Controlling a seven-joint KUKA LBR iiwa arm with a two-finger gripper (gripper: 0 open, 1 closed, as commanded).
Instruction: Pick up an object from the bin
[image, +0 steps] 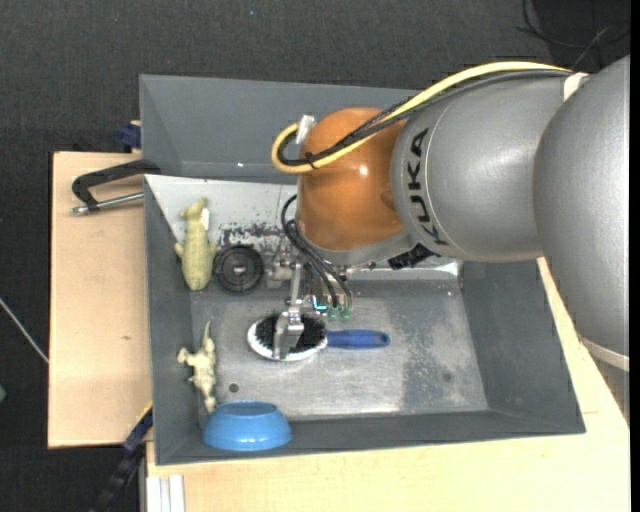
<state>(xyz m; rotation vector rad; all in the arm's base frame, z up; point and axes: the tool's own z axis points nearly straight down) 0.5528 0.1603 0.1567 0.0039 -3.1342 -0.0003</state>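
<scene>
Camera view: arm (480, 170) in from right over bin (430, 370). Blue bowl (247, 426) at near wall. Brush (355, 339), blue handle, mid-bin, head under claw (290, 335). Claw apart or together: cannot tell.

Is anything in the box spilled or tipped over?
A little. Dark specks lie scattered by the back wall, like spilled crumbs or scuffs. The blue bowl looks tipped up in the lower left corner of the bin, as the camera sees it. Nothing looks broken.
</scene>
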